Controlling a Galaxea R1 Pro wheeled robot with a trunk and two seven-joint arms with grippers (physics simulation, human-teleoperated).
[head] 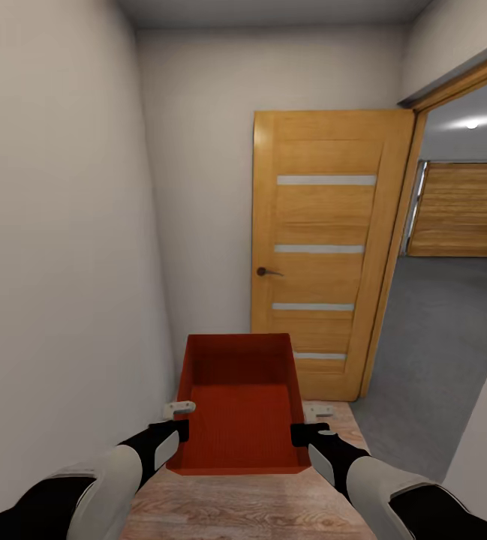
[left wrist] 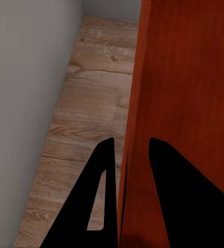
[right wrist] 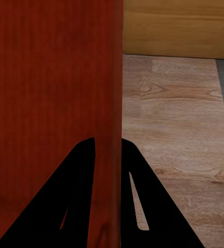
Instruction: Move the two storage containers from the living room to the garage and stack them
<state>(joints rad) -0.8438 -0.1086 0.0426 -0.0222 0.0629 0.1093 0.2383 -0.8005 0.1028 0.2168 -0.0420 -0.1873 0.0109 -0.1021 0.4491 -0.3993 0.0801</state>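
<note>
Both claws, left gripper (head: pixel 180 429) and right gripper (head: pixel 300 433), pinch the orange-red rectangular lidless storage container's (head: pixel 240 409) side walls; the head view adds a wooden door (head: pixel 322 247) at 1 o'clock, and wrist views show fingers (left wrist: pixel 102 191) straddling the walls.

Matt orange-red container (head: pixel 239 405), wood-plank floor (head: pixel 258 510)

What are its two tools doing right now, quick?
Left tool: closed on the storage container's left wall.
Right tool: closed on the same container's right wall.
</note>
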